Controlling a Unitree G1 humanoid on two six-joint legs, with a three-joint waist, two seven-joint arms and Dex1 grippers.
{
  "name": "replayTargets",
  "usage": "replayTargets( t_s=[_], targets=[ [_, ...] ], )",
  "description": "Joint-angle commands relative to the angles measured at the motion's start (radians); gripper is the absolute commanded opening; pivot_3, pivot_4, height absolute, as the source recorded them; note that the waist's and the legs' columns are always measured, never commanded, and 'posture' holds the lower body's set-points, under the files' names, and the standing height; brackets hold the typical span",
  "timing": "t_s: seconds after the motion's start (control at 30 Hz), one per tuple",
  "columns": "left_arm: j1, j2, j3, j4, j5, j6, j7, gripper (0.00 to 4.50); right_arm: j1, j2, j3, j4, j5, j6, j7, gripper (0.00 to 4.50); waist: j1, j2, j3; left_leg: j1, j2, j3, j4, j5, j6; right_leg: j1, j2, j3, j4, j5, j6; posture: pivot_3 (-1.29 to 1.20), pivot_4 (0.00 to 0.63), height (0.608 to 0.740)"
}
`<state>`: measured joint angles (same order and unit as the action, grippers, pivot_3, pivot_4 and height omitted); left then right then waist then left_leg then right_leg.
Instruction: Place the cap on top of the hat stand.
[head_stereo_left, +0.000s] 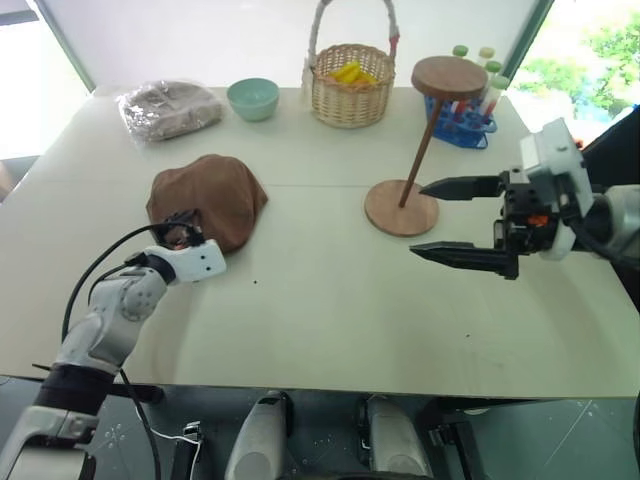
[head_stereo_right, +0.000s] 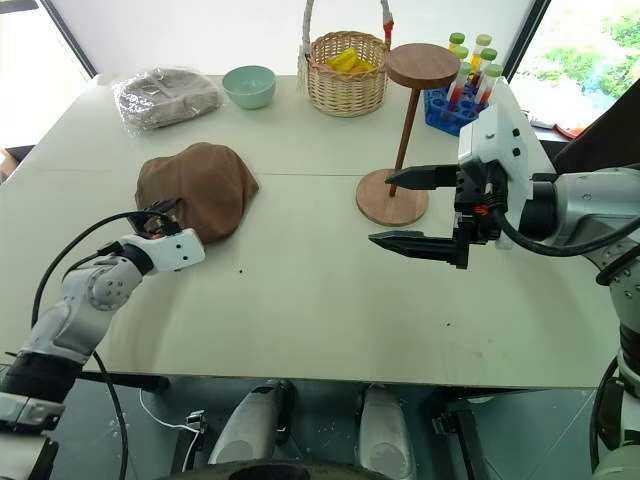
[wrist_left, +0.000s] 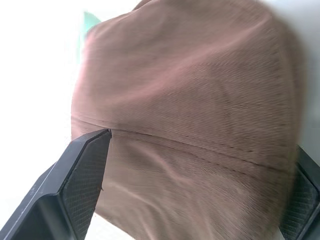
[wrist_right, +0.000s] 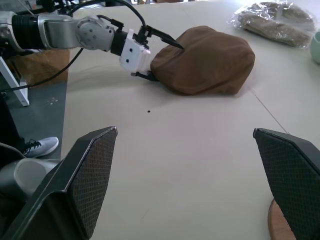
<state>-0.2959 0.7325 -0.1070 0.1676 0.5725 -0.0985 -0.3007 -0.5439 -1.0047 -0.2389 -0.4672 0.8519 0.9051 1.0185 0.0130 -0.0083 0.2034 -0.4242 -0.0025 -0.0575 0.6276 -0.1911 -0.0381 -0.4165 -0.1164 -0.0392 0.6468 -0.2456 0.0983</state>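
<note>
- One soft brown suede-like flat cap (head_stereo_left: 210, 197) lies crown-up on the cream worktop (head_stereo_left: 320, 300), on the robot's left half; it is a rounded, slightly rumpled mound with a stitched seam running across it.
- One reddish-brown wooden hat stand (head_stereo_left: 415, 150) stands well apart from the cap toward the right: a round flat base on the worktop, a thin slanted rod, and a smaller round disc on top, which is bare.
- Left gripper (wrist_right: 157, 54) is at the cap's near edge with its black fingers spread wide, one over the top of the fabric and one low at the rim; the left wrist view shows the cap between the two fingers (wrist_left: 82, 170), not squeezed. Whether the fingers touch the fabric cannot be told.
- Right gripper (head_stereo_left: 442, 220) hangs above the worktop just in front of the stand's base, fingers wide apart and holding nothing.
- Along the far edge sit a clear plastic bag of grey-brown fabric (head_stereo_left: 168, 108), a pale green bowl (head_stereo_left: 252, 98), a wicker basket with a tall handle (head_stereo_left: 350, 85) and a blue rack of tubes (head_stereo_left: 465, 120).
</note>
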Motion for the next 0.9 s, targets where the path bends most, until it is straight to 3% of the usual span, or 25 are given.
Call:
replayTargets(
  t_s=[0.03,0.1,0.3,0.33,0.63,0.77,0.9],
  targets=[
    [-0.021,-0.011,-0.034,0.099,0.036,0.013,0.036,4.21,-0.023,-0.009,-0.022,-0.013,0.02,-0.015,-0.011,4.5,0.0,0.0,0.0,0.0,0.0,0.0,0.0,0.0,0.0,0.0,0.0,0.0,0.0,0.0,0.0,0.0,0.15,0.74],
    [-0.031,-0.014,-0.04,0.119,0.031,0.012,0.048,3.49,-0.025,-0.008,-0.023,-0.014,0.023,-0.013,-0.018,4.5,-0.001,0.001,0.0,0.0,0.0,0.0,0.0,0.0,0.0,0.0,0.0,0.0,0.0,0.0,0.0,0.0,0.15,0.74],
    [-0.057,-0.001,-0.033,0.15,0.005,-0.018,0.065,0.34,-0.024,-0.017,-0.034,-0.014,0.039,-0.011,-0.03,4.5,0.0,0.001,-0.001,0.0,0.0,0.0,0.0,0.0,0.0,0.0,0.0,0.0,0.0,0.0,0.0,0.0,0.15,0.74],
    [-0.064,0.002,-0.028,0.156,0.001,-0.021,0.069,0.02,-0.027,-0.017,-0.035,-0.011,0.042,-0.008,-0.034,4.5,0.0,0.001,-0.001,0.0,0.0,0.0,0.0,0.0,0.0,0.0,0.0,0.0,0.0,0.0,0.0,0.0,0.15,0.74],
    [-0.243,0.079,0.073,0.11,-0.068,-0.065,0.109,0.02,-0.068,-0.062,-0.082,0.076,0.013,-0.009,-0.094,4.5,0.0,-0.002,0.001,-0.003,0.0,0.0,0.0,0.0,0.0,-0.003,0.0,0.0,-0.001,0.001,0.0,0.0,0.15,0.74],
    [-0.473,0.08,0.077,0.129,-0.13,-0.134,0.072,0.02,-0.087,-0.094,-0.155,0.133,0.023,0.005,-0.115,4.5,0.007,-0.003,0.002,-0.006,0.0,0.0,0.0,0.0,0.0,-0.004,0.0,0.0,-0.002,0.003,0.004,0.0,0.15,0.74],
    [-0.697,0.011,0.054,0.186,-0.184,-0.195,0.054,0.02,-0.087,-0.131,-0.236,0.157,0.04,0.019,-0.136,4.5,0.007,-0.003,0.002,-0.011,-0.001,0.0,0.002,0.0,0.0,-0.005,0.0,0.0,-0.008,0.008,0.012,0.0,0.15,0.74]
  ],
)
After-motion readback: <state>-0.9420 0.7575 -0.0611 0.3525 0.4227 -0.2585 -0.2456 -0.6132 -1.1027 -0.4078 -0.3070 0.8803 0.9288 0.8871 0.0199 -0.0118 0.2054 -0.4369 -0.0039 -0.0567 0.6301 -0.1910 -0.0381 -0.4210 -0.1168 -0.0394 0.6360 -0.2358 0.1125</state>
